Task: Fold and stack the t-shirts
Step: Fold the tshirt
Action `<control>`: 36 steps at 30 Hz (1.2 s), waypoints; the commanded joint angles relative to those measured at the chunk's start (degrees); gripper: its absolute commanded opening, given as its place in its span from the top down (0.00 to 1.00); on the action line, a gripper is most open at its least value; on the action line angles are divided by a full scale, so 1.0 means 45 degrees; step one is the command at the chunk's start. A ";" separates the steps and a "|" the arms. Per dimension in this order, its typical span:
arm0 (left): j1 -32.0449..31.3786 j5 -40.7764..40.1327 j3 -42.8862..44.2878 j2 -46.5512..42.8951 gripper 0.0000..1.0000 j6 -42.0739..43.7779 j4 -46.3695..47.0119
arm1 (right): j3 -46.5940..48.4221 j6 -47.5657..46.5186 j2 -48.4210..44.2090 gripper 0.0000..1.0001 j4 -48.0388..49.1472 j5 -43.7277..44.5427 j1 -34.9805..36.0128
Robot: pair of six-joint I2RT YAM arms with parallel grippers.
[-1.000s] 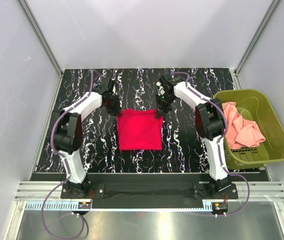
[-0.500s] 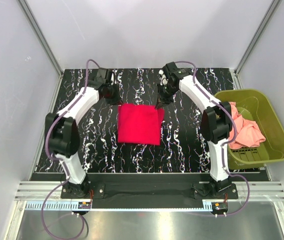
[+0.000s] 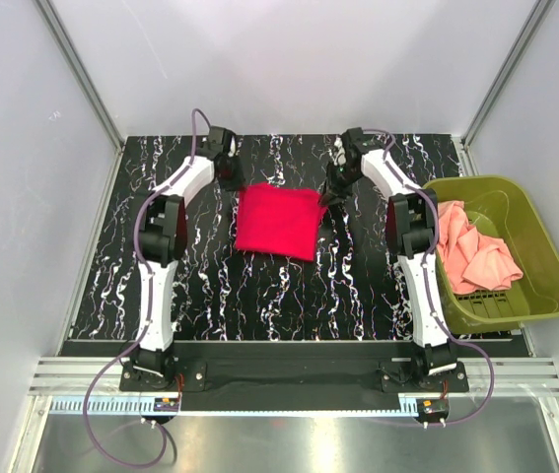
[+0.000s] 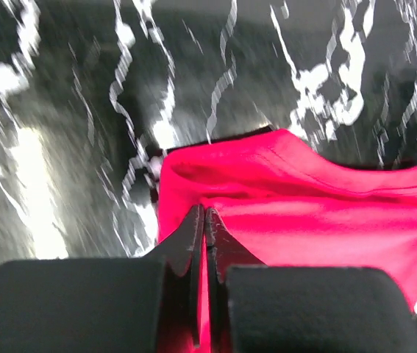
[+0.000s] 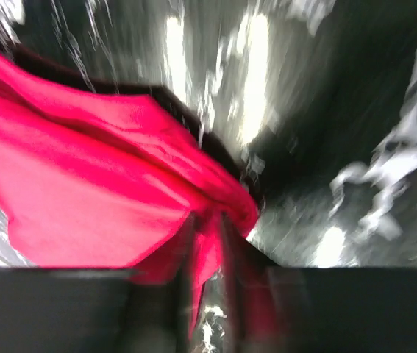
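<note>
The crimson red t-shirt (image 3: 277, 222) lies folded into a rough square at the back middle of the black marbled table. My left gripper (image 3: 232, 180) is at its far left corner; in the left wrist view the left gripper (image 4: 205, 213) is shut on a fold of the red t-shirt (image 4: 304, 213). My right gripper (image 3: 330, 195) is at the far right corner. The blurred right wrist view shows the right gripper (image 5: 207, 220) with its jaws a little apart and a strip of the red t-shirt (image 5: 83, 191) hanging between them. The salmon-pink t-shirt (image 3: 471, 251) lies crumpled in the basket.
An olive-green plastic basket (image 3: 512, 313) stands at the table's right edge, beside the right arm. White walls and metal posts enclose the table at the back and sides. Both arms stretch far toward the back.
Both arms have reached further toward the back, and the red t-shirt has slid back with them and skewed slightly. The right gripper's jaws have parted a little; the left stays shut.
</note>
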 commanded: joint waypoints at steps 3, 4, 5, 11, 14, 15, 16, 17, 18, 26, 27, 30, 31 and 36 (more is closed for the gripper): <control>0.0597 -0.1446 0.3342 0.1146 0.69 0.0543 -0.1362 | 0.3831 -0.0025 0.1149 0.56 -0.0999 -0.0139 -0.0429; 0.0636 -0.1622 0.3754 0.1264 0.66 0.0602 -0.1736 | 0.4047 -0.0044 0.1169 0.53 -0.1505 0.0307 -0.0449; 0.0656 -0.1720 0.3700 0.1053 0.58 0.0680 -0.1894 | 0.3992 -0.0064 0.0918 0.52 -0.1587 0.0447 -0.0468; 0.0598 -0.1589 0.0464 -0.2559 0.39 0.0701 -0.0645 | 0.3247 -0.0162 -0.0567 0.35 -0.1801 0.1229 -0.0468; 0.0344 -0.0008 -0.0980 -0.3595 0.40 0.0545 -0.0354 | 0.3308 -0.0104 -0.0802 0.35 -0.2641 0.1171 -0.0429; 0.0208 0.0577 -0.1510 -0.3849 0.43 0.0428 -0.0140 | 0.3056 -0.0026 -0.0977 0.35 -0.2701 0.0919 -0.0410; 0.0129 0.1163 -0.2037 -0.4064 0.46 0.0292 0.0462 | 0.2725 -0.0006 -0.1172 0.35 -0.2624 0.0801 -0.0332; 0.0013 0.2059 -0.2680 -0.4646 0.46 0.0058 0.0951 | 0.1851 0.0052 -0.1677 0.35 -0.2488 0.0761 -0.0254; -0.0259 0.2416 -0.3963 -0.4923 0.47 -0.0060 0.1865 | 0.1340 0.0150 -0.1991 0.35 -0.2100 0.0741 -0.0176; -0.2465 0.1107 -0.4955 -0.4868 0.37 -0.0434 0.1643 | -0.2100 0.0327 -0.4666 0.32 -0.1938 0.1051 0.0527; -0.3107 0.0376 -0.4720 -0.4712 0.32 -0.0278 0.1369 | -0.2238 0.0268 -0.4922 0.31 -0.2346 0.1324 0.0702; -0.3950 -0.2146 -0.3744 -0.4283 0.21 -0.0490 0.0061 | -0.3057 0.0423 -0.6112 0.29 -0.3089 0.2476 0.0859; -0.4031 -0.2286 -0.3568 -0.3953 0.21 -0.0549 -0.0194 | -0.3446 0.0463 -0.6541 0.28 -0.3131 0.2576 0.0937; -0.4577 -0.2989 -0.3175 -0.3656 0.26 -0.0901 -0.0371 | -0.6532 0.0717 -0.9608 0.29 -0.2897 0.2734 0.0996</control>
